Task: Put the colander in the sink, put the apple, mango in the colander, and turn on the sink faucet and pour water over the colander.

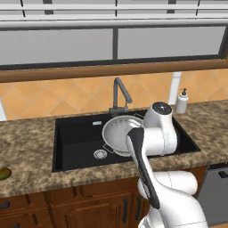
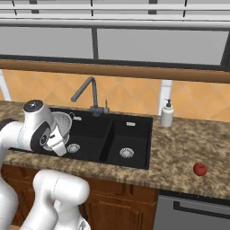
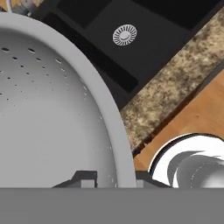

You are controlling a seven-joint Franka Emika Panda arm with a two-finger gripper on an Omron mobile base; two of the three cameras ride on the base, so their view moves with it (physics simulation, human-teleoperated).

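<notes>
Right against the hand camera, the colander (image 3: 52, 113) is looming large, its perforated silver-white inside facing the lens and its rim curving down between the two dark tips of the claw (image 3: 114, 178), which are pinching that rim, one tip inside and one outside. From the left base view, the colander (image 1: 119, 133) is being held tilted over the large basin of the black sink (image 1: 75, 142), its open side facing toward the left front, above and just right of the round silver drain (image 1: 100, 154). The dark grey sink faucet (image 1: 119, 94) is standing behind it, spout angling down to the right. A white soap dispenser (image 1: 181, 101) is sitting on the granite counter (image 1: 26, 147) to the right. The mango (image 1: 4, 173) is lying at the counter's far left edge, long axis running left to right. The apple (image 2: 200, 169) is resting on the counter well right of the sink.
</notes>
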